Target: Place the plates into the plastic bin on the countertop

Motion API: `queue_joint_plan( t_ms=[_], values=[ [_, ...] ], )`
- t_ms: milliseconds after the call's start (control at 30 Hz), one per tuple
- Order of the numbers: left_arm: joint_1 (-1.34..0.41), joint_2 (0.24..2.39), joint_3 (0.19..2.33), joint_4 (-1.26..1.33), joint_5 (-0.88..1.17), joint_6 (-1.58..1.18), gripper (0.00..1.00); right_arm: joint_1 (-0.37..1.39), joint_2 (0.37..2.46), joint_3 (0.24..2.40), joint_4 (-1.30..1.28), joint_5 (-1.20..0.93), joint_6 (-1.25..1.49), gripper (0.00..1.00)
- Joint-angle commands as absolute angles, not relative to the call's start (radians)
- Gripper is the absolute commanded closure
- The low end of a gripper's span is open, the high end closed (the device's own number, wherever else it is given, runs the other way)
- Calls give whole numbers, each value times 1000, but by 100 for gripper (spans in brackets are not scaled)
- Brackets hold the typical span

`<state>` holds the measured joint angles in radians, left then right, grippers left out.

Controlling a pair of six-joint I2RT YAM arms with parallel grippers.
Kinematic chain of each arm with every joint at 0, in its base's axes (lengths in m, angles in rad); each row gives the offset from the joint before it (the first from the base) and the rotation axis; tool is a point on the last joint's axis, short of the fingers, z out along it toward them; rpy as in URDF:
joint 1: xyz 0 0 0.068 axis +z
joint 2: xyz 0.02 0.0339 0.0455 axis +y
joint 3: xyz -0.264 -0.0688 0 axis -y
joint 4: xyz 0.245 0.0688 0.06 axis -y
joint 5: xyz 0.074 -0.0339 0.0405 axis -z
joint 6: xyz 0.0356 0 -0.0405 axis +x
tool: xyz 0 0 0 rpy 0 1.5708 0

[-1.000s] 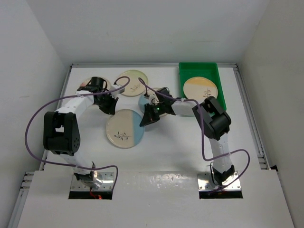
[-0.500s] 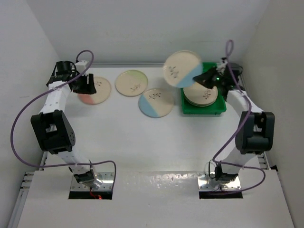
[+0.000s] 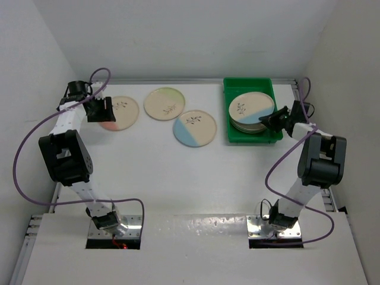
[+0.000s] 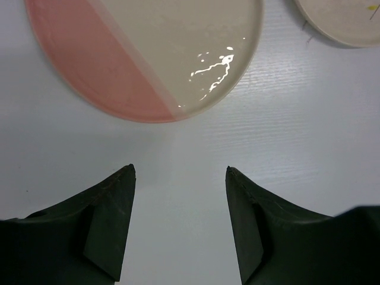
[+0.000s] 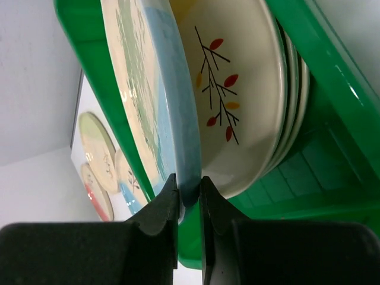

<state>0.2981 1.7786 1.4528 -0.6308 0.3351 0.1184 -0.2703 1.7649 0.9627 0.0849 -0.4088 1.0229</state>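
Note:
On the white countertop (image 3: 178,172) lie three plates: a part-pink plate (image 3: 119,111), a pale green plate (image 3: 165,103) and a part-blue plate (image 3: 195,127). The green plastic bin (image 3: 248,83) at the back right holds a stack of plates. A blue-and-cream plate (image 3: 252,107) is held tilted just above that stack. My right gripper (image 3: 274,119) is shut on this plate's near rim (image 5: 189,181), just above the stack (image 5: 237,89). My left gripper (image 3: 98,110) stands open (image 4: 180,169) over bare countertop. It is just short of the pink plate's edge (image 4: 142,53) and does not touch it.
White walls close in the countertop on the left, back and right, with a raised rim (image 3: 88,89) along the edges. The bin wall (image 5: 332,89) runs close beside my right fingers. Purple cables (image 3: 24,154) loop off both arms.
My right arm carried the blue-and-cream plate from the middle of the countertop, up through the air, then down to just above the stack in the bin. My left arm swung to the pink plate and opened.

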Motion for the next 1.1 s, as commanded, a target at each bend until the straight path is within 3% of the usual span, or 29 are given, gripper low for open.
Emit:
queue_joint_plan(
  t_ms=[0, 67, 233, 667, 700, 733, 867, 900, 1067],
  values=[
    [327, 1824, 1477, -597, 311, 100, 35, -261, 1736, 965, 259, -489, 1063, 100],
    [339, 1845, 1477, -585, 311, 87, 35, -261, 1749, 960, 236, -480, 1065, 99],
    [360, 1949, 1546, -554, 301, 42, 35, -249, 1779, 1020, 16, -402, 999, 63],
    [383, 2258, 1755, -543, 219, -60, 34, -155, 1700, 1187, -362, -134, 707, 38],
    [383, 2273, 1755, -543, 219, -46, 37, -147, 1691, 1192, -373, -100, 671, 36],
    [383, 2287, 1764, -555, 230, -46, 45, -141, 1663, 1195, -391, -66, 661, 35],
    [362, 2353, 1799, -653, 253, 43, 94, -69, 1603, 1222, -422, 20, 583, 32],
    [351, 2373, 1799, -681, 268, 70, 100, -61, 1588, 1226, -419, 26, 569, 32],
    [282, 2292, 1671, -773, 213, 433, 100, 72, 1574, 1276, -413, 14, 437, 31]
  ],
)
